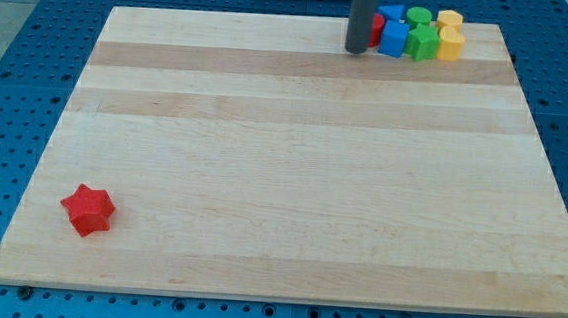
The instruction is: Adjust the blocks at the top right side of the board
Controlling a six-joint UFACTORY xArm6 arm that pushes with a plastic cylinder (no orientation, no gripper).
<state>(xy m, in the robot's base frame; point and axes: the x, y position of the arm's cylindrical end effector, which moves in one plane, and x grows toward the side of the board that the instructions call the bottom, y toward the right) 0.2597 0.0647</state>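
Observation:
A tight cluster of blocks sits at the view's top right of the wooden board (294,160). It holds a red block (376,28) partly hidden by the rod, a blue block (394,38), a second blue block (392,11) behind it, a green star-shaped block (422,43), a green round block (418,17), a yellow block (450,43) and a second yellow block (450,19). My tip (356,49) rests on the board at the cluster's left side, right beside the red block. A red star-shaped block (88,209) lies alone at the view's bottom left.
The board lies on a blue perforated table (9,80). The cluster sits close to the board's top edge.

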